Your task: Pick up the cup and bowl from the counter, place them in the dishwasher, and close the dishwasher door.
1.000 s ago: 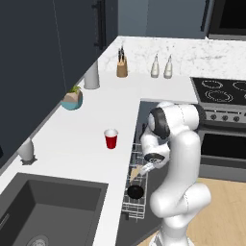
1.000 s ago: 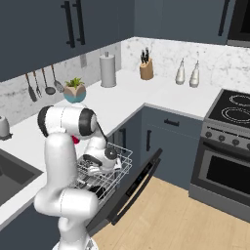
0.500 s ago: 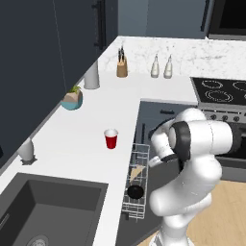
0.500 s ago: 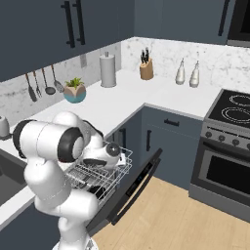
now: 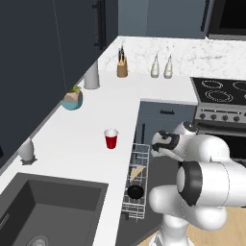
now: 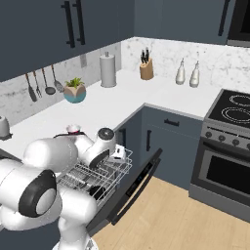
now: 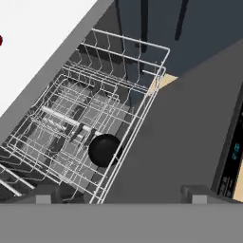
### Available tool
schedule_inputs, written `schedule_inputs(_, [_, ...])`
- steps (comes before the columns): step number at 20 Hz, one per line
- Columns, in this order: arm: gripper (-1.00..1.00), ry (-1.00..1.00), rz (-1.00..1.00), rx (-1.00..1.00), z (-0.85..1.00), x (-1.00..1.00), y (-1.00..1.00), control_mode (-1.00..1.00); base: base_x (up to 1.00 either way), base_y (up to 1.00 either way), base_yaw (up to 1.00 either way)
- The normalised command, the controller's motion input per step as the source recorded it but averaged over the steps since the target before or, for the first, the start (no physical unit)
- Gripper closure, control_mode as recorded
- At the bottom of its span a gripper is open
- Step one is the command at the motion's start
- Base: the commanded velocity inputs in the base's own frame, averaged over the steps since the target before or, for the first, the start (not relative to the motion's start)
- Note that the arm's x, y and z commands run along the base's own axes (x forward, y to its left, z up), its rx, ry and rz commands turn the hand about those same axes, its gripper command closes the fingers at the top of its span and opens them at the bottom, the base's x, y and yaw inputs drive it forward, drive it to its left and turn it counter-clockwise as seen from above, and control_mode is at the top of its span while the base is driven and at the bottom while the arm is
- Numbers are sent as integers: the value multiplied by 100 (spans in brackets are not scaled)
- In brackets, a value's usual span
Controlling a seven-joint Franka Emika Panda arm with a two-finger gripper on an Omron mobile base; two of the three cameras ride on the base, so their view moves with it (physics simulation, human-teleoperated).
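The black bowl [image 7: 104,149] lies in the pulled-out white wire rack [image 7: 124,78] of the dishwasher, and it also shows low in the rack [image 5: 135,191]. My gripper [image 7: 118,195] hangs open above the rack with nothing between its wide-apart fingers, over the rack's far end [image 5: 157,145] [image 6: 118,154]. Upright on the white counter [image 5: 72,139] stands the red cup [image 5: 111,139], left of the rack; its rim peeks out behind my arm [image 6: 73,128]. The dishwasher door [image 6: 134,188] [image 7: 185,128] lies folded down, open.
The oven and stove [image 6: 229,146] stand to the right of the open door. A sink [image 5: 43,206] is set in the counter at the near left. A teal planter [image 5: 72,99], white cylinder [image 5: 91,76], knife block [image 5: 122,68] and two bottles [image 5: 161,67] line the back.
My arm has swung its elbow out toward the oven side and the hand has risen a little over the rack. The bowl stays in the rack and the cup has not moved.
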Motion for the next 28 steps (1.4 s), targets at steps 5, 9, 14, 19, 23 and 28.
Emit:
schedule_inputs(5, [-100, 27, -9, 7, 100, 0, -33, -100, 0, 0, 0])
schedule_inputs(9, [-100, 24, -1, 4, 87, 0, 3, -100, 0, 0, 0])
schedule_inputs(14, [-100, 2, -2, 0, 7, 0, 58, -100, 0, 0, 0])
schedule_inputs(19, [-100, 0, -2, 0, 3, 0, 50, -100, 0, 0, 0])
schedule_inputs(23, [-100, 0, 0, 0, 16, 0, 36, -100, 0, 0, 0])
schedule_inputs(28, [-100, 0, 0, 0, 1, 0, 50, -100, 0, 0, 0])
